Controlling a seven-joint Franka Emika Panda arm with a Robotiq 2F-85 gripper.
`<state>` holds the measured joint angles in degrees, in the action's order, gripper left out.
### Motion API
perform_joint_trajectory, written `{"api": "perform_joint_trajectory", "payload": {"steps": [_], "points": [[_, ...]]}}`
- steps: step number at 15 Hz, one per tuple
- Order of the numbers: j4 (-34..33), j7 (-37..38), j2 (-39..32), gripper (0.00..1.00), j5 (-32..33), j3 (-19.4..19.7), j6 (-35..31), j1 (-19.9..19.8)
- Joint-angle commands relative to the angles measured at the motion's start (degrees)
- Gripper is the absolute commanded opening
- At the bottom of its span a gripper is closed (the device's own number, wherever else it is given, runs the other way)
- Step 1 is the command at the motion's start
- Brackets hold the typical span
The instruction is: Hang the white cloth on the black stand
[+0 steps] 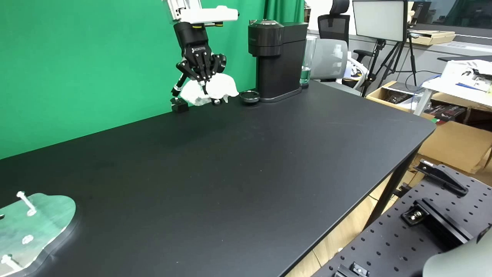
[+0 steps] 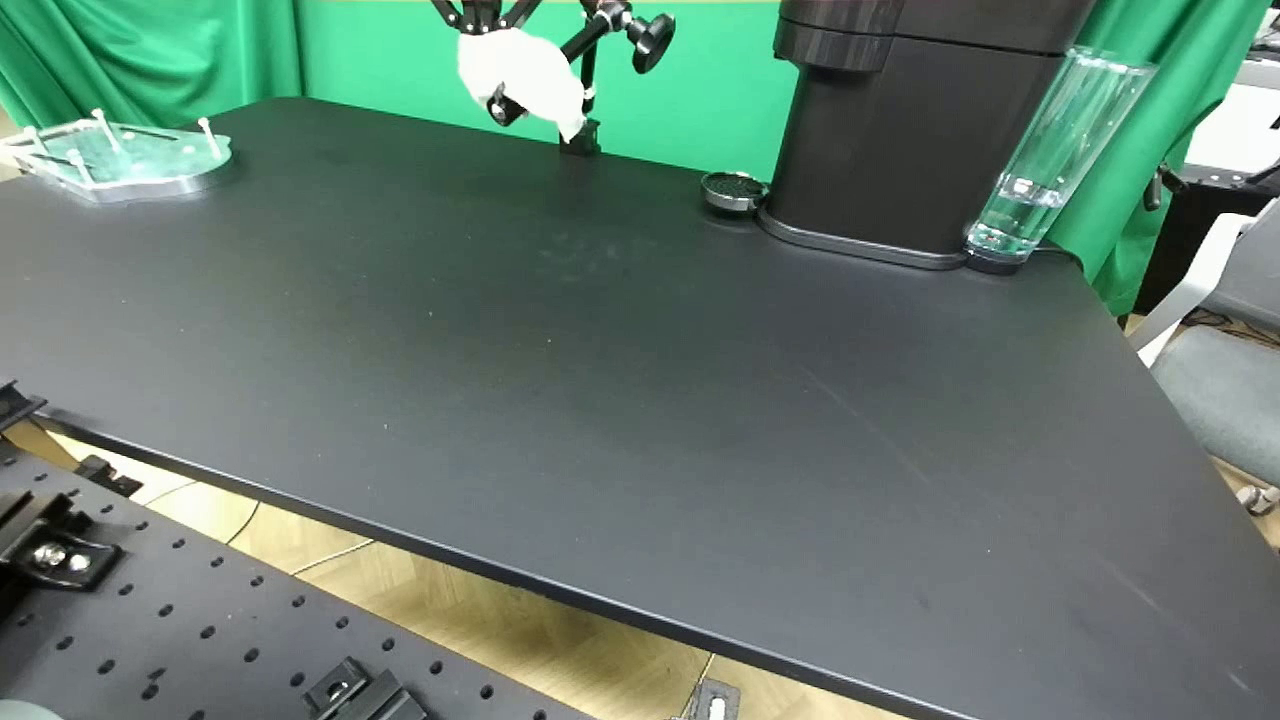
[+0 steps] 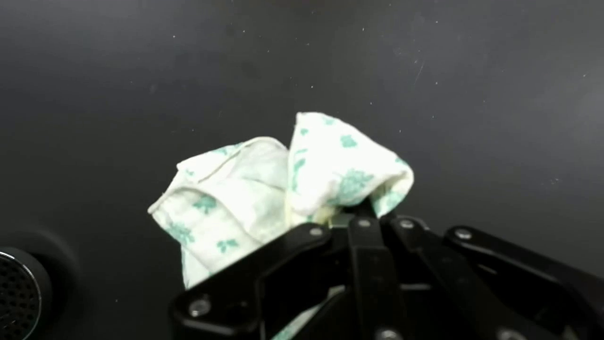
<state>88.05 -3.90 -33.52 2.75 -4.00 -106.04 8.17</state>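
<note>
Claw [image 1: 204,81] | pinching green-printed white cloth [image 2: 525,72] | black stand [image 2: 593,33] just beside

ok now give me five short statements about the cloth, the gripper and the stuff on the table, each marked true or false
1. The white cloth has green leaf-like prints. True.
2. The cloth lies spread out flat. False: it is bunched at the gripper, by the black stand, raised above the dark table.
3. The gripper is wide open. False: it is closed on the cloth.
4. White pegs stick up from the shiny panel. True.
5. In an exterior view, the black machine stands between the small round tray and the clear container. True.
</note>
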Motion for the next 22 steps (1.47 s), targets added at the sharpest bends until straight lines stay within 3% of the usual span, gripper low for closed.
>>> {"api": "perform_joint_trajectory", "payload": {"steps": [1,17,22], "points": [[4.36,2.45,4.22,0.01,0.68,0.38,-0.38,-0.23],[15.09,4.71,13.61,0.01,4.02,2.38,-5.08,-1.86],[15.65,4.62,12.56,0.01,4.59,2.22,-10.76,-1.75]]}}
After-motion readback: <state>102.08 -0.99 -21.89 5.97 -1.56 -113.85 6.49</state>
